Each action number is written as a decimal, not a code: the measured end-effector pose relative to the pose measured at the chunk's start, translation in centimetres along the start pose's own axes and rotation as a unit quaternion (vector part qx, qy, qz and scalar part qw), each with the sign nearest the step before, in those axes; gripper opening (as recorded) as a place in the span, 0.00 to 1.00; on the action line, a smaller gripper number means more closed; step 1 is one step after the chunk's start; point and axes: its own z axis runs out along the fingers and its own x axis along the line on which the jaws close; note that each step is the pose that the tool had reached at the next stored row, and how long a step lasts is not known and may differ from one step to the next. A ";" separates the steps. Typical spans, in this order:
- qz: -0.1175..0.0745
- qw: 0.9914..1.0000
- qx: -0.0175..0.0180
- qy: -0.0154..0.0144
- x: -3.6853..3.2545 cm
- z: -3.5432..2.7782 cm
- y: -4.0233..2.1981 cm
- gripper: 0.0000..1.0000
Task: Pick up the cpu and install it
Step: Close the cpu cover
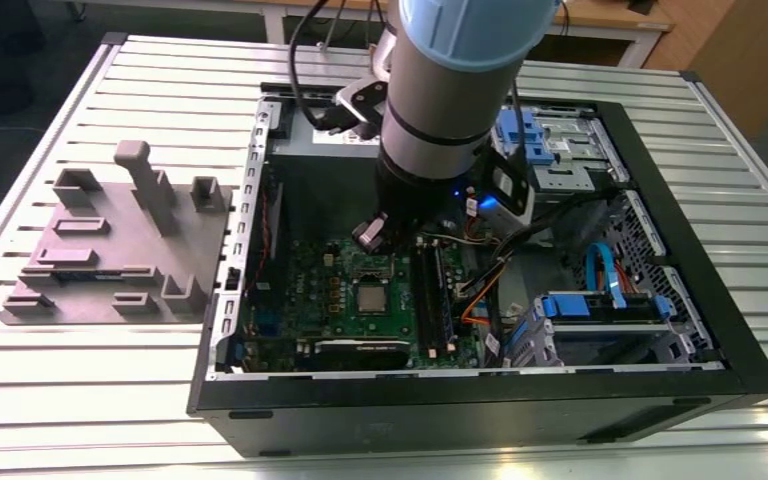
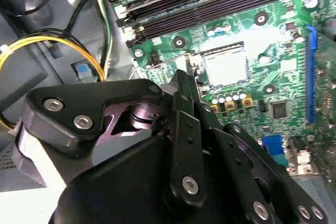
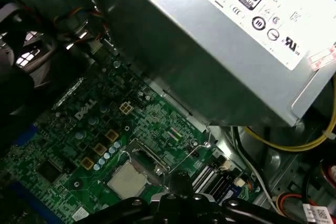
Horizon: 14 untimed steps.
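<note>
**Hovering over the seated chip**

The cpu (image 3: 127,178) lies flat in the socket (image 3: 137,167) on the motherboard (image 1: 357,300), mid-case. My tool (image 1: 371,235) hangs just above it; it's shut and empty. I judge staying square to the socket frame matters most.

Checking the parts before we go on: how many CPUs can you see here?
1. The cpu lies flat in the socket on the green motherboard, inside the open computer case, just beyond the gripper. Others could be hidden behind the arm.
</note>
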 end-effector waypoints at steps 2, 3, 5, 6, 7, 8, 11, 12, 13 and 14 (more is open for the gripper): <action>0.000 1.000 0.000 0.000 0.22 -0.01 -0.25 0.10; 0.000 1.000 0.000 0.000 0.32 -0.01 -0.36 0.10; -0.001 1.000 0.000 0.001 0.47 0.00 -0.53 0.10; -0.001 1.000 0.001 0.001 0.51 0.01 -0.56 0.10; -0.001 1.000 0.001 0.001 0.56 0.03 -0.56 0.10; -0.001 1.000 0.001 0.001 0.66 0.06 -0.48 0.10; -0.001 1.000 0.001 0.001 1.03 0.11 -0.20 0.10; -0.001 1.000 0.001 0.001 1.15 0.11 -0.10 0.10; -0.001 1.000 0.001 0.001 1.24 0.12 -0.03 0.10; -0.001 1.000 0.001 0.001 1.35 0.12 0.06 0.10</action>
